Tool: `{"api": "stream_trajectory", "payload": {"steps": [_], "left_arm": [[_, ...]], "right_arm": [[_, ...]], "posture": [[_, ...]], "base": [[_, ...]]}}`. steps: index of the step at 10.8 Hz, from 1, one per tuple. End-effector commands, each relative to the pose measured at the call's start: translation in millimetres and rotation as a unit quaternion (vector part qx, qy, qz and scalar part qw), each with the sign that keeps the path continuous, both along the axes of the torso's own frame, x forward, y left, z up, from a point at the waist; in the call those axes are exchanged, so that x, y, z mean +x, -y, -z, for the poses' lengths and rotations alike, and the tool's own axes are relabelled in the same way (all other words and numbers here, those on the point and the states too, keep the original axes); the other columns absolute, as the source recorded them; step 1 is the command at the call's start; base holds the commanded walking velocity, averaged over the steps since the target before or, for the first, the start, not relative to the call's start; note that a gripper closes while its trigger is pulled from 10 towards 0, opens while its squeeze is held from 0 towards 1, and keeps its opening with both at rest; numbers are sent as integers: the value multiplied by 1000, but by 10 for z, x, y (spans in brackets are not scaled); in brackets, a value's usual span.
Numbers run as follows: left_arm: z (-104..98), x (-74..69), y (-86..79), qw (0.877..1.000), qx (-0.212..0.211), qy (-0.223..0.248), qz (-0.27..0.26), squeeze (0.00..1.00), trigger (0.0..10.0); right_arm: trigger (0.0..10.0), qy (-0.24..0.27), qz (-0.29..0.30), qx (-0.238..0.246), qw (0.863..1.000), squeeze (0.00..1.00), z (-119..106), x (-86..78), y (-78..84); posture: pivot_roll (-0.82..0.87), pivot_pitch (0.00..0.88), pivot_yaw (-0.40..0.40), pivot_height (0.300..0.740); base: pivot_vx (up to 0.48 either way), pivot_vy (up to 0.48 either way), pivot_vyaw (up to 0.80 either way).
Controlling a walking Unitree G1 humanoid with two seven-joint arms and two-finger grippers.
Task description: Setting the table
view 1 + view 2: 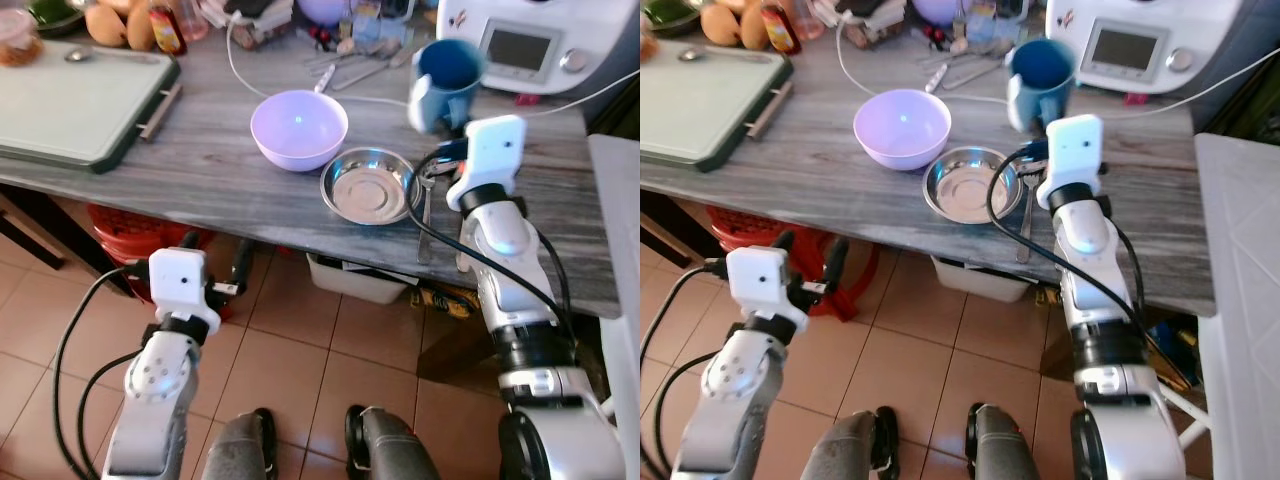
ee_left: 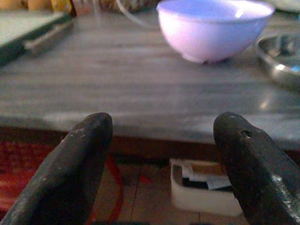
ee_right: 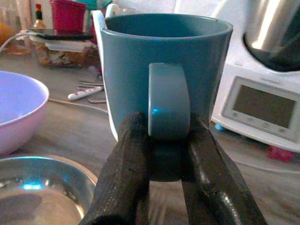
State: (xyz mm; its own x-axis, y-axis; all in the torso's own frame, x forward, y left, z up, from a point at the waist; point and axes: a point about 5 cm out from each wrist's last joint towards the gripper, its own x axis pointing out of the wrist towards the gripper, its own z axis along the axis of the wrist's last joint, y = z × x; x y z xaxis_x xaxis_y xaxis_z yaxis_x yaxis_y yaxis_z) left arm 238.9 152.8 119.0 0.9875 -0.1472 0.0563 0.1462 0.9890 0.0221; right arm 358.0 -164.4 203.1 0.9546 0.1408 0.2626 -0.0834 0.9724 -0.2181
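- The right gripper (image 3: 166, 154) is clamped on the handle of a blue mug (image 3: 164, 70), one black finger on each side of the handle.
- The mug is upright and lifted above the grey wooden table (image 1: 220, 170), at the far right of the metal bowl (image 1: 368, 185).
- A fork (image 1: 425, 215) lies on the table just right of the metal bowl, under the right arm.
- A lilac bowl (image 1: 298, 128) sits just left of the metal bowl and a little farther back; whether they touch cannot be told.
- A white kitchen appliance with a screen (image 1: 520, 45) stands at the far right of the table, behind the mug.
- The left gripper (image 2: 159, 154) is held just in front of the table's near edge, over the tiled floor, fingers spread apart and holding nothing.
- A green cutting board (image 1: 70, 100) lies at the far left of the table.
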Motion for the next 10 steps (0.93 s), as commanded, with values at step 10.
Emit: {"api": "stream_trajectory", "payload": {"steps": [10], "left_arm": [[-50,-226,-136,999,31,-34,13,0,10000]], "right_arm": [[10000,-3,-69,-4,998,0,26,129,-112]], "posture": [[72,299,68,740]], "base": [[0,0,0]]}}
